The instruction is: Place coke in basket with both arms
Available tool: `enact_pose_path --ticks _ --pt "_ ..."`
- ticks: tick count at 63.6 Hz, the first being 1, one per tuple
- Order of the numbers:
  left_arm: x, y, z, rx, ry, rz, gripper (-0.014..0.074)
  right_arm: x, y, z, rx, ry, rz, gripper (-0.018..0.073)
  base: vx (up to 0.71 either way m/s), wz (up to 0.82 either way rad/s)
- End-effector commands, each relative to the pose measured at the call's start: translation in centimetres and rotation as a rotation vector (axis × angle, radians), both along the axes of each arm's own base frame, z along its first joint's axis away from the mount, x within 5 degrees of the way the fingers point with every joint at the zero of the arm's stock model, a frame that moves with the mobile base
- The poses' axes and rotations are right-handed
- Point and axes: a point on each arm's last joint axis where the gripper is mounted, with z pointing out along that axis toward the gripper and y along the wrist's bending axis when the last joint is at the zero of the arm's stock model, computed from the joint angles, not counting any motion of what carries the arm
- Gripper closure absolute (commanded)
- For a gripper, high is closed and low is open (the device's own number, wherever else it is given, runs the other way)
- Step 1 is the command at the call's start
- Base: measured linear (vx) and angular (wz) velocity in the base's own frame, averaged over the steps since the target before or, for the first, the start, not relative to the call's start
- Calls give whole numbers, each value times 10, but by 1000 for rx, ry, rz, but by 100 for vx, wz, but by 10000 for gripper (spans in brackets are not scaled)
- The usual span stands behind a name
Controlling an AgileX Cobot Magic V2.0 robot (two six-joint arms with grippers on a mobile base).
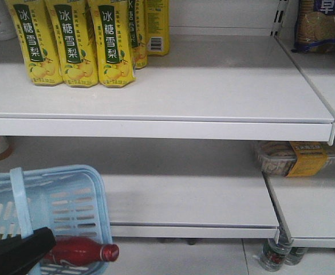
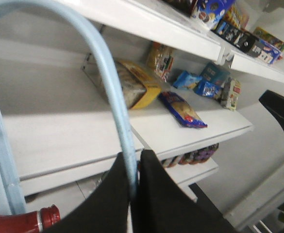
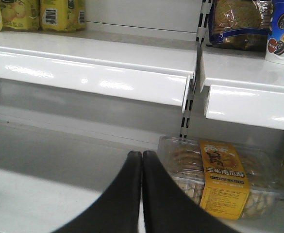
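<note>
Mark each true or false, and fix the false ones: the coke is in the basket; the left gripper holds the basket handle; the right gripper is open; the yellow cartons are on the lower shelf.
1. The coke lies in the basket. True.
2. The left gripper is shut on the basket handle. True.
3. The right gripper is open. False: its fingers are together, holding nothing.
4. The yellow cartons stand on the lower shelf. False: they stand on the upper shelf.
</note>
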Motion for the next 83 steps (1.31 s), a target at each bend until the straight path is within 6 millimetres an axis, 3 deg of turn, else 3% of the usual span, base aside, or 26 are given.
enact_pose_path --ticks 1,18,31,51,83 --pt "1 2 19 -6 -133 20 603 0 2 8 27 -16 16 568 0 0" --pt "9 11 29 89 -355 154 603 0 2 8 27 -16 16 568 0 0" --pt "15 22 24 180 -329 279 603 0 2 8 27 -16 16 568 0 0" --pt "17 25 18 343 -352 291 603 0 2 8 27 -16 16 568 0 0" --pt "-2 47 19 385 -341 429 603 0 2 8 27 -16 16 568 0 0"
